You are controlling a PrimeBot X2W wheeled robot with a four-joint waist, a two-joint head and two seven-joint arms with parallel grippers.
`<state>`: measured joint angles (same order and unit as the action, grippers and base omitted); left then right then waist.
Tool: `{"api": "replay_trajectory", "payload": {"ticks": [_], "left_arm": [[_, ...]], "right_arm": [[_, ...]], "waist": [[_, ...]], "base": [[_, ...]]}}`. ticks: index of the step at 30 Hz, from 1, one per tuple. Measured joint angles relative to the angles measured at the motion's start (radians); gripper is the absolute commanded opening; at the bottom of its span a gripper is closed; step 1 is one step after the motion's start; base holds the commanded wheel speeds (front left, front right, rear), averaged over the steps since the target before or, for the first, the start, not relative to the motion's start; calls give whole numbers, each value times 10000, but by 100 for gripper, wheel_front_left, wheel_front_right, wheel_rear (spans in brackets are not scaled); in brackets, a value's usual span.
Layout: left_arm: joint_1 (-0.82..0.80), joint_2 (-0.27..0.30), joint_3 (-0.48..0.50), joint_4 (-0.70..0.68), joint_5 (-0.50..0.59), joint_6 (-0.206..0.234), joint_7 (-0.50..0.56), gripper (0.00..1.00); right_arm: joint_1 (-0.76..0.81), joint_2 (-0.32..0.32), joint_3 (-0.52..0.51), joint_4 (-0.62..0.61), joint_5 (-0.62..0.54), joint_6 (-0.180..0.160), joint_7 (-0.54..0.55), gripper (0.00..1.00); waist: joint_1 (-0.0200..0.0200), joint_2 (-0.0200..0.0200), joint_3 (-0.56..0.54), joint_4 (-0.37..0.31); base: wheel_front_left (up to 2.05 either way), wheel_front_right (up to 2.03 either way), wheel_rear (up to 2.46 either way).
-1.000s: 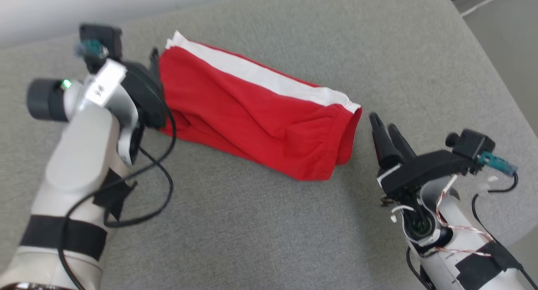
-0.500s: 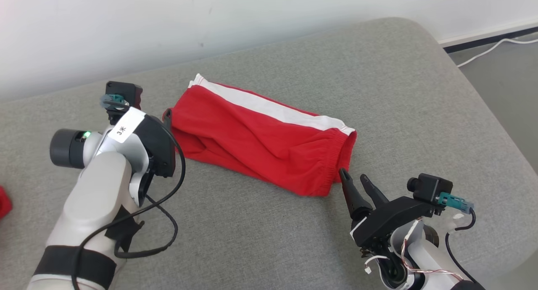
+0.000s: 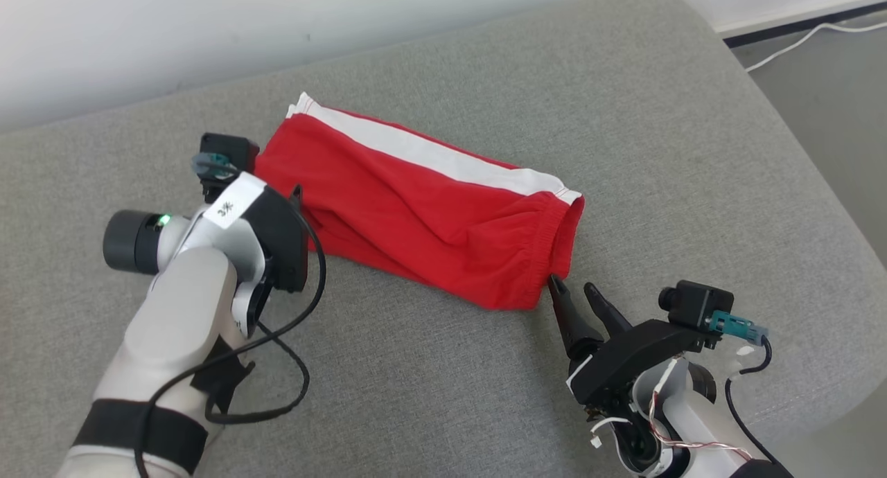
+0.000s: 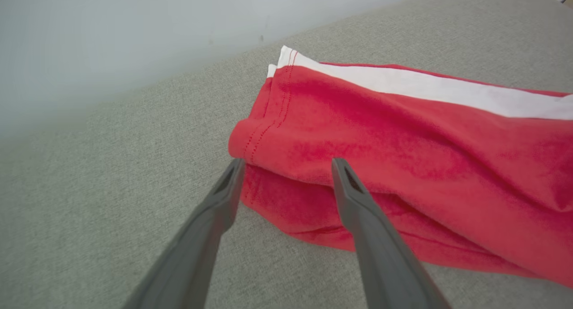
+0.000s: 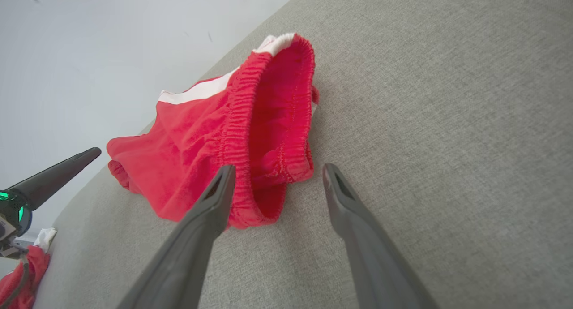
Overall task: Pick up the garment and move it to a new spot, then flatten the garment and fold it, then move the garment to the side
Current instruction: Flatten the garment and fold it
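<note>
Garment (image 3: 423, 215), red shorts with a white stripe (image 3: 429, 152), lies roughly mid-surface on the grey cushion (image 3: 429, 381), doubled over lengthwise.

I've got the left hand (image 4: 287, 162) at the garment's hem end (image 4: 268, 116), fingers spread. One finger sits just off the garment's corner and the other over its lower layers, pinching nothing.

The right hand (image 3: 574, 285) is at the garment's opposite end, by the elastic waistband (image 5: 250, 121), also spread. Its tips straddle the waistband's lower corner, just beside it or touching, can't tell which.

Why one hand per end: my read is the fold looks done, so taking both ends at once should keep the layers stacked when the garment goes aside.

Versus the earlier frames, the head camera has swung, so I'm ignoring the overall picture shift. Relative to the garment, the right hand was clearly apart from the waistband and has closed in to its corner. The left hand has crept further onto the hem end. Both hands were spread then as now, and the garment's shape looks unchanged.
</note>
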<state>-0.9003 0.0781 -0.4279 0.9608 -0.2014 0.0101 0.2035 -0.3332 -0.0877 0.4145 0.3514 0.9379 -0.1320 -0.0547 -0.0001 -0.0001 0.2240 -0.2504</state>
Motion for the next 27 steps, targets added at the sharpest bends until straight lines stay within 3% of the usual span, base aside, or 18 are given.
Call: {"api": "replay_trajectory", "payload": {"ticks": [7, 25, 26, 27], "left_arm": [[-489, -8, 40, -21, 73, 380, 169, 100], [-518, 184, 263, 512, -10, 435, 591, 100], [-522, 173, 263, 545, -10, 441, 602, 91], [-523, 174, 267, 558, -12, 441, 602, 72]], "right_arm": [[-228, 100, -38, 73, -428, 0, 165, 100], [-566, 267, -140, 217, -884, 0, 617, 100], [-591, 270, -169, 215, -895, 0, 637, 100], [-608, 272, -194, 209, -895, 0, 639, 100]], "waist": [[2, 0, 475, 109], [2, 1, 873, -29], [2, 0, 886, -65], [2, 1, 900, -96]], "base": [[0, 0, 0], [0, 0, 0], [0, 0, 0], [0, 0, 0]]}}
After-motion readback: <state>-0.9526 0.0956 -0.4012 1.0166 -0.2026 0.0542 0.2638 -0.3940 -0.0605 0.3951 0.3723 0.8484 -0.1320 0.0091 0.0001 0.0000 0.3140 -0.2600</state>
